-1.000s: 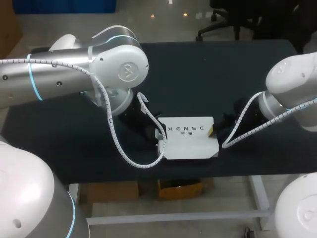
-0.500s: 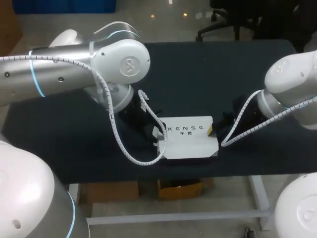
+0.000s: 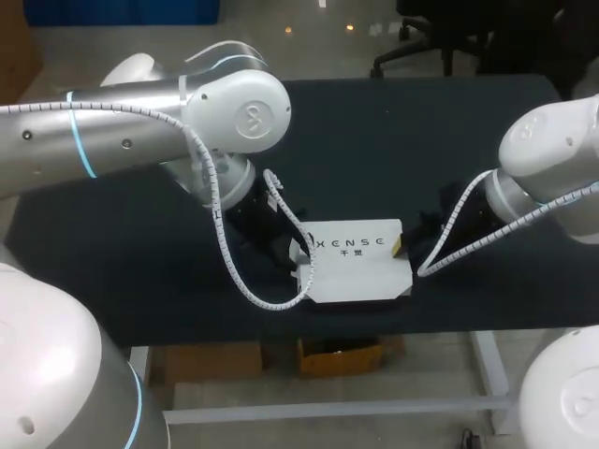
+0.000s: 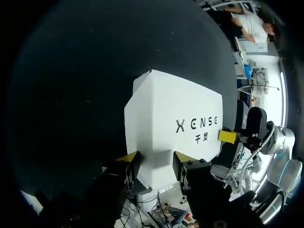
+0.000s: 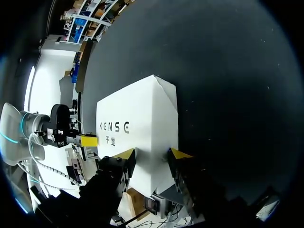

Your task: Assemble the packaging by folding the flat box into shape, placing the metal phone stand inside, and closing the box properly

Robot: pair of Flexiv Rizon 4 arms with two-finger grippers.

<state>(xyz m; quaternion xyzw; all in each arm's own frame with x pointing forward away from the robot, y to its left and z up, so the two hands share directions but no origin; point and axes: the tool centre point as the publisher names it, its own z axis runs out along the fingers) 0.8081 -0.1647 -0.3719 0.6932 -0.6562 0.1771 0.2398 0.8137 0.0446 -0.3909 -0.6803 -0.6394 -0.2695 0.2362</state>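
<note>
Your left arm point(image 3: 140, 140) has shifted; left gripper point(image 4: 154, 164) and right gripper point(image 5: 152, 156) seemingly pinch ends of the light, crushable box point(image 3: 360, 267); squeeze gently.

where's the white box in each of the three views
Head view: white box at the front middle of the table.
Left wrist view: white box directly ahead of the left hand.
Right wrist view: white box directly ahead of the right hand.
Shared landmark: dark lettering on the box top.
</note>
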